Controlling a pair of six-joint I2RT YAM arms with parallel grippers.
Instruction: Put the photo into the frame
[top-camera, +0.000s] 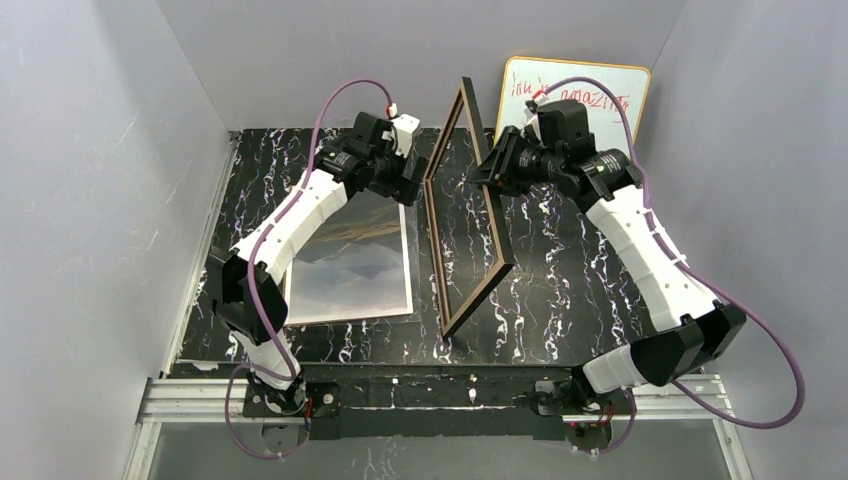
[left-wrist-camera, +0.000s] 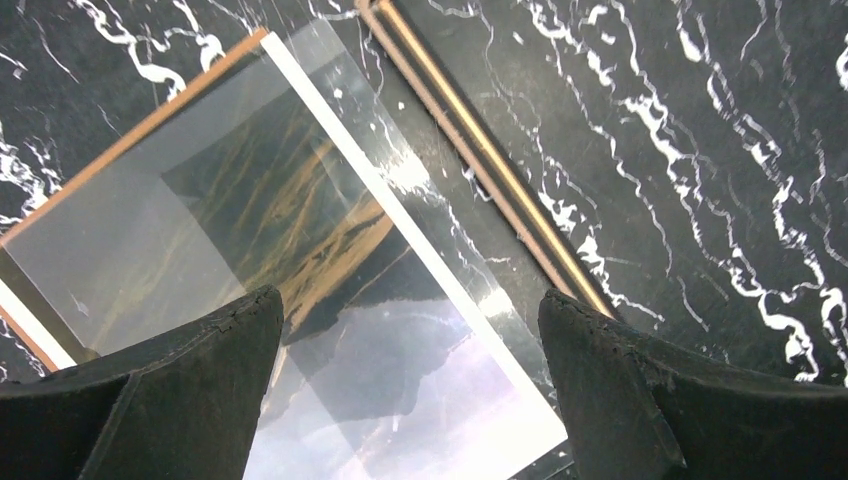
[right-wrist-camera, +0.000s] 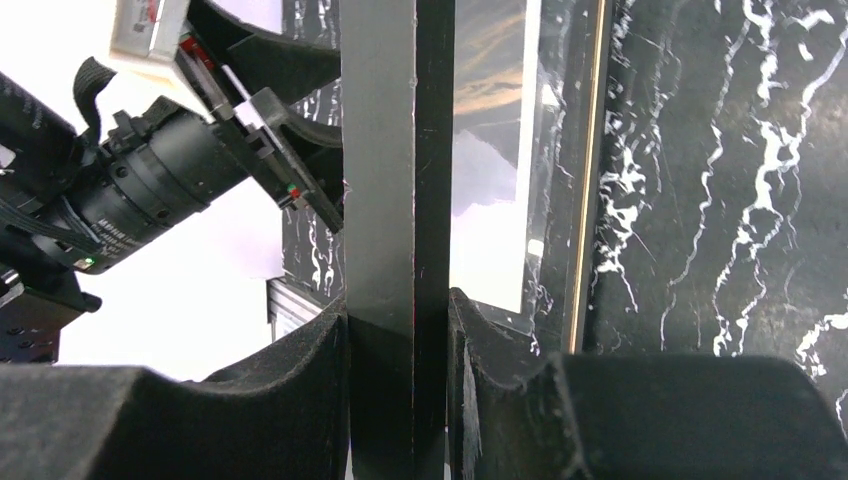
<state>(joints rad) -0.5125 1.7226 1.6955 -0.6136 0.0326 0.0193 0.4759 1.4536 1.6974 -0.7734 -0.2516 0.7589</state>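
You hold the thin black-and-tan picture frame (top-camera: 436, 260) up on edge; the glossy mountain photo (top-camera: 350, 255) lies flat.
From above, your right pincer (top-camera: 490, 165) clamps the raised rail, probably to clear the black marbled bench (top-camera: 560, 290) for loading; the photo sits beneath your left pincer (top-camera: 408, 182). Red writing on the orange-edged whiteboard (top-camera: 600, 85) behind seems to include "AMAZING". Left wrist: fingers (left-wrist-camera: 160, 400) spread wide over the photo. Right wrist: pads (right-wrist-camera: 300, 390) squeeze the rail.

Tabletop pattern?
The tabletop is black with white marble-like veining; clearest in the top external view.
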